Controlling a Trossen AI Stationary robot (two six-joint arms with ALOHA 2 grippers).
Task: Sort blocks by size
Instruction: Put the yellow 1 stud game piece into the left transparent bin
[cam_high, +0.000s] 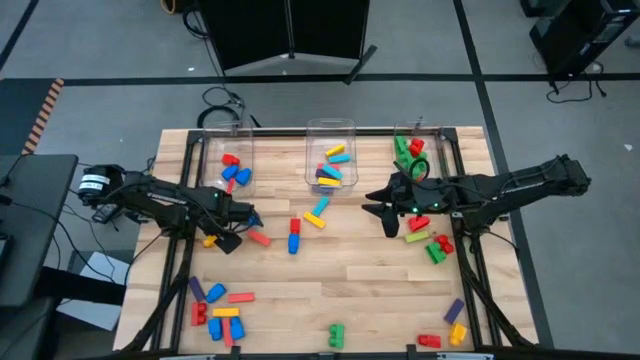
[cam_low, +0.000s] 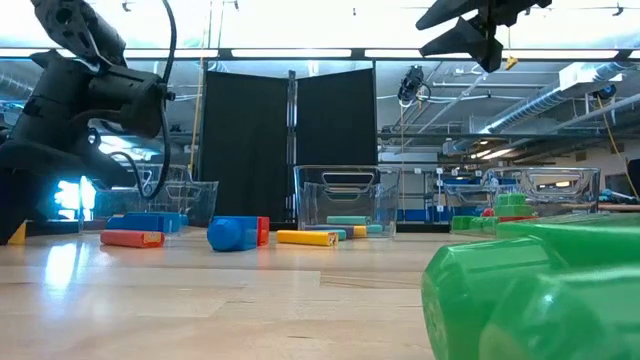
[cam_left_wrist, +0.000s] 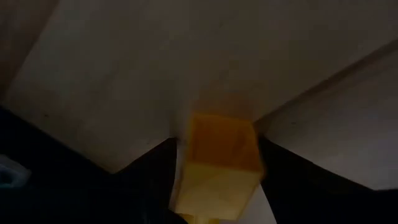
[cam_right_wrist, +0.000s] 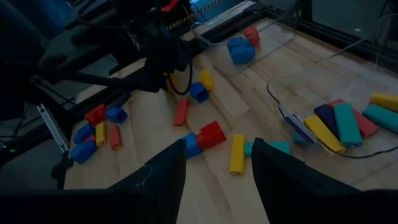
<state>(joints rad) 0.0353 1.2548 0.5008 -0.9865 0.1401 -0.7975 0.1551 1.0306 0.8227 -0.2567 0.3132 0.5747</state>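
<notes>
The small yellow plastic brick (cam_left_wrist: 219, 163) sits between the two dark fingers of the left hand (cam_high: 226, 238), low over the wooden bench (cam_high: 330, 285) near its left edge, just in front of the left clear plastic bin (cam_high: 226, 158). The left hand is closing on this brick, presumably to carry it to the bin for its size class.

The right hand (cam_high: 388, 222) hangs above the bench's right half, fingers parted and empty, likely placed to reach the green and red bricks (cam_high: 438, 244) lying just beside it.

Three clear bins stand along the far edge. The left bin holds about four short red and blue bricks (cam_high: 235, 172); the middle bin (cam_high: 330, 152) about five long ones; the right bin (cam_high: 415, 150) a few chunky green and red ones. Exact counts are uncertain. Roughly twenty bricks lie loose on the bench.
</notes>
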